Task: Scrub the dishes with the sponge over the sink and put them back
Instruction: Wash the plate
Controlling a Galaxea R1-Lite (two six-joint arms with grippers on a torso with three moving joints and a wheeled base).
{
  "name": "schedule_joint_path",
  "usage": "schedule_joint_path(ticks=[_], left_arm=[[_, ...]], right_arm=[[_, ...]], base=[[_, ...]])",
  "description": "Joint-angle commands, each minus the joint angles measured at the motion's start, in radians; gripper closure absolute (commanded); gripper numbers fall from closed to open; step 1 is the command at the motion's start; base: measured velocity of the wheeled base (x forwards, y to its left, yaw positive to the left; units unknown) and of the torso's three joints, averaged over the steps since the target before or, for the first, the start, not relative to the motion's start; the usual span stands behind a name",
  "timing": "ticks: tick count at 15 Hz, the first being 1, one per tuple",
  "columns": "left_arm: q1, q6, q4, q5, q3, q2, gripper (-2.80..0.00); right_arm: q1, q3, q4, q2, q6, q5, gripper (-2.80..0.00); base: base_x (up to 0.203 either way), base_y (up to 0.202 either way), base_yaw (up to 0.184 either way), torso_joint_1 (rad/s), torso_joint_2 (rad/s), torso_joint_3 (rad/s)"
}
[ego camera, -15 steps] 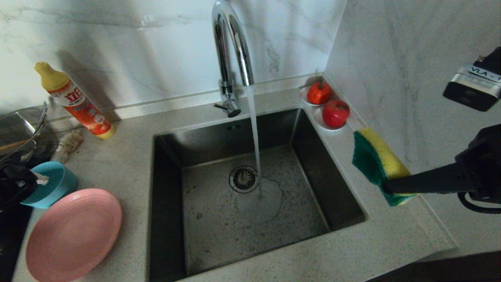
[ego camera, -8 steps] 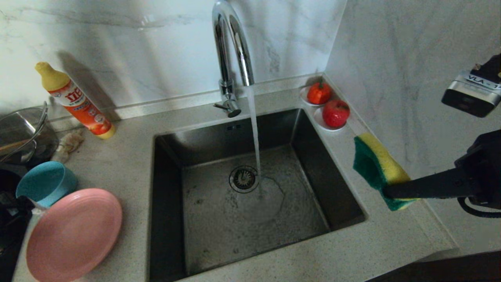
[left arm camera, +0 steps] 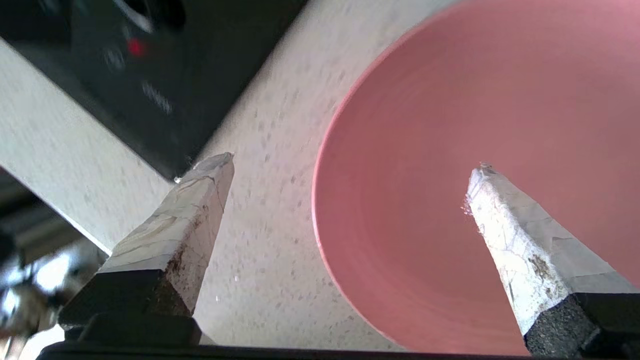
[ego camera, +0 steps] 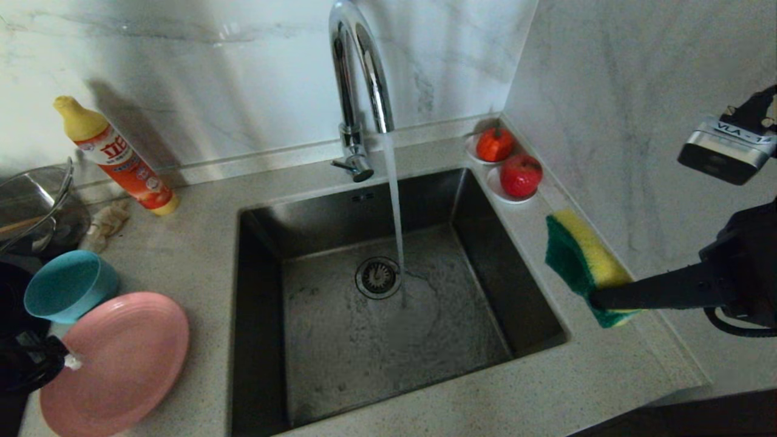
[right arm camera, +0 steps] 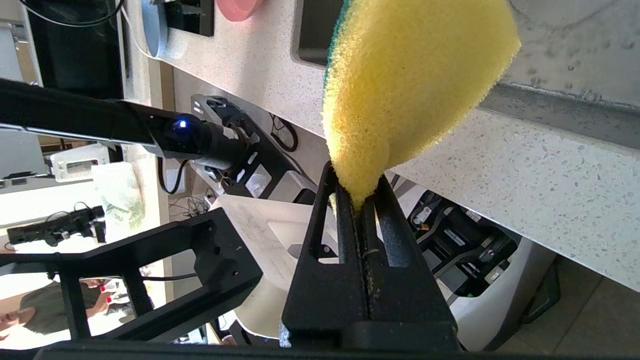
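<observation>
The pink plate [ego camera: 115,361] lies flat on the counter left of the sink [ego camera: 340,358], with the teal bowl [ego camera: 70,285] just behind it. My left gripper [ego camera: 64,364] hangs open at the plate's left rim. In the left wrist view the left gripper [left arm camera: 351,162] straddles that rim: one finger is over the counter, the other over the pink plate [left arm camera: 475,100]. Nothing is held. To the right of the sink, my right gripper [ego camera: 598,297] is shut on the sponge [ego camera: 583,261], held above the counter. The right gripper [right arm camera: 359,192] pinches a corner of the yellow sponge [right arm camera: 410,75].
Water runs from the chrome tap [ego camera: 358,73] into the basin. An orange detergent bottle [ego camera: 115,158], a glass pot [ego camera: 30,206] and a beige rag [ego camera: 106,221] stand at the back left. Two saucers with red fruit [ego camera: 510,164] sit behind the sponge, against the right wall [ego camera: 607,91].
My left gripper has drawn back from the teal bowl toward the counter's front and now sits at the plate's left rim. The bowl stays on the counter. The right arm has kept almost still.
</observation>
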Motion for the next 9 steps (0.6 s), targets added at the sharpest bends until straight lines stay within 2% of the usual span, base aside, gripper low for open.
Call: schedule_joint_path(ticks=[1,7,9], left_arm=[[0.000,-0.006,0.004,-0.006,0.010,0.050,-2.80],[0.000,-0.016,0.013,-0.004,0.006,0.103,-2.80],[0.000,-0.044,0.013,-0.005,-0.002,0.129,-2.80]], right_arm=[[-0.006,0.005,0.003,0.011,0.002,0.004,0.00],[-0.021,0.005,0.003,0.008,0.000,0.030,0.00],[-0.022,0.011,0.003,0.007,0.000,0.030,0.00]], base=[[0.000,0.000,0.000,0.000,0.00,0.000],[0.000,0.000,0.000,0.000,0.00,0.000],[0.000,0.000,0.000,0.000,0.00,0.000]])
